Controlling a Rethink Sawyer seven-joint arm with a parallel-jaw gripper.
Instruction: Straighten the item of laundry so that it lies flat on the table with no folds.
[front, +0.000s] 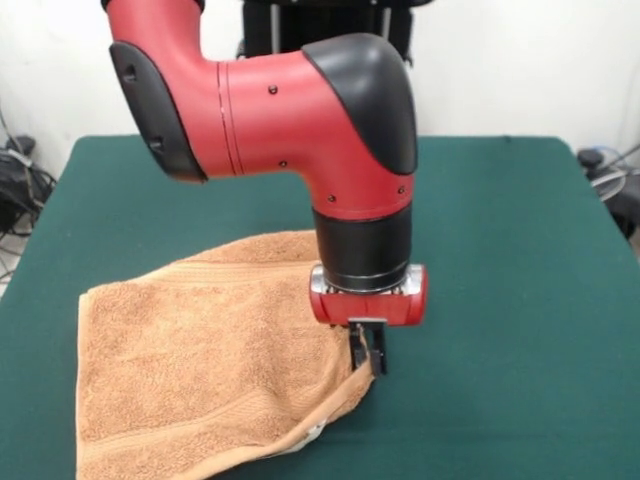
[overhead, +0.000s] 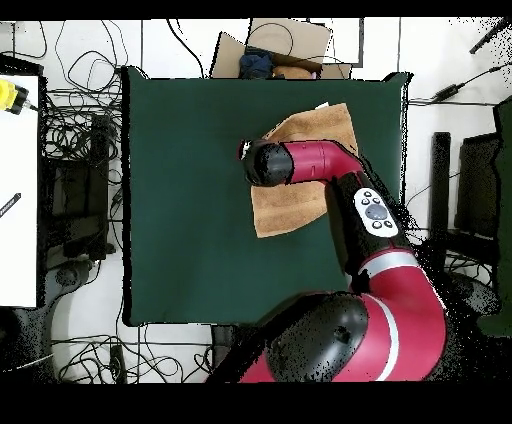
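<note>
The tool (front: 367, 352) pinched the folded orange-tan terry towel (front: 200, 370) by its edge, lower centre. On the dark green felt table (front: 520, 250), I judged that thin grip might slip, leaving the fold.

The worktop (front: 520, 230) lies bare and passable across the front view's right half and along its far side. The towel (front: 190, 370) covers the near-left part, its edge lifted at the end effector (front: 368, 355).
</note>
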